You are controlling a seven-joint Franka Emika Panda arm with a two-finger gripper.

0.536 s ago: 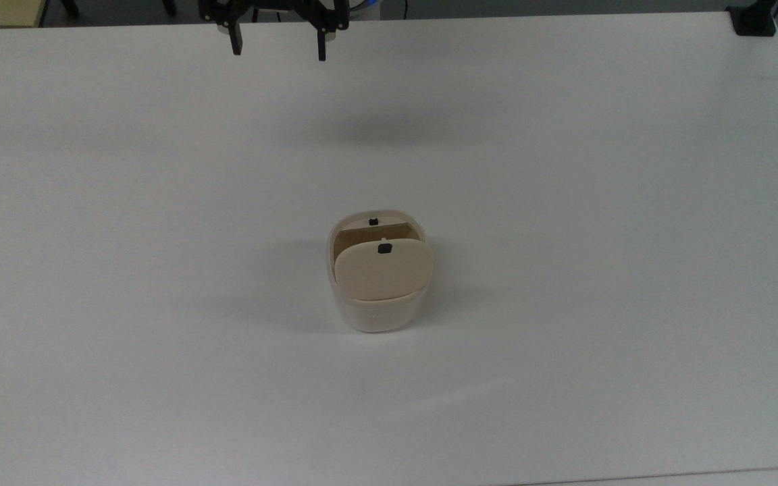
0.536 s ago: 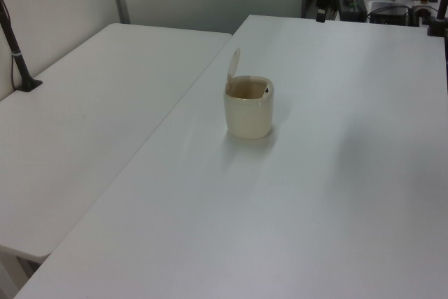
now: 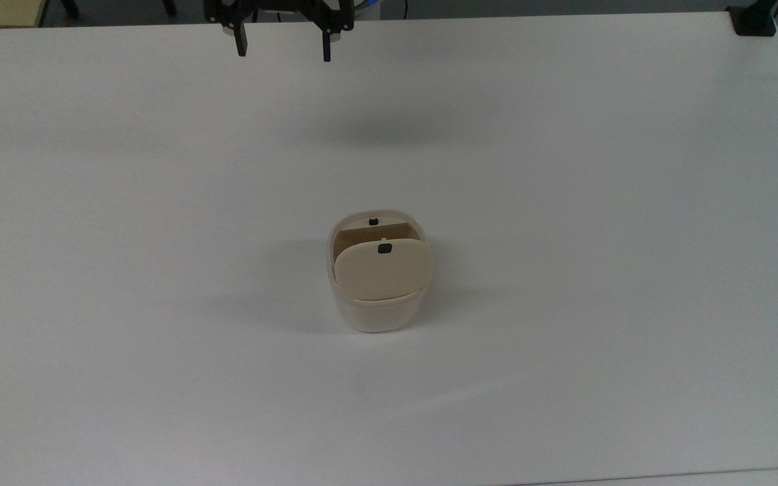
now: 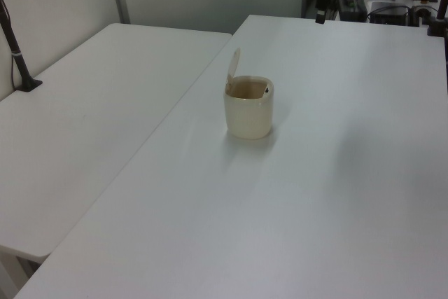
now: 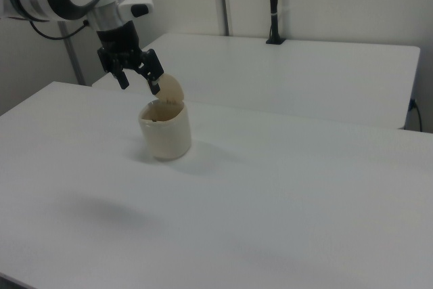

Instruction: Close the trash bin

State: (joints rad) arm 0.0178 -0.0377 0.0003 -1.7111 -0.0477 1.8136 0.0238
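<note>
Cream trash bin (image 3: 377,280) sits mid-counter (image 3: 564,202), lid (image 3: 383,270) hinged upright so not yet closed, while the claw (image 3: 283,48) hangs spread and empty above the far edge, well apart, likely before approaching the lid.

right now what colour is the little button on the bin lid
Black, on the beige lid of the trash bin; clearest in the top view.

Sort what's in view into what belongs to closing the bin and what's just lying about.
Belongs to the job:
- trash bin
- its lid, standing open
- hand, open, far from the bin

Just about:
- black pole on the neighbouring table
- black clamp at the table corner
</note>
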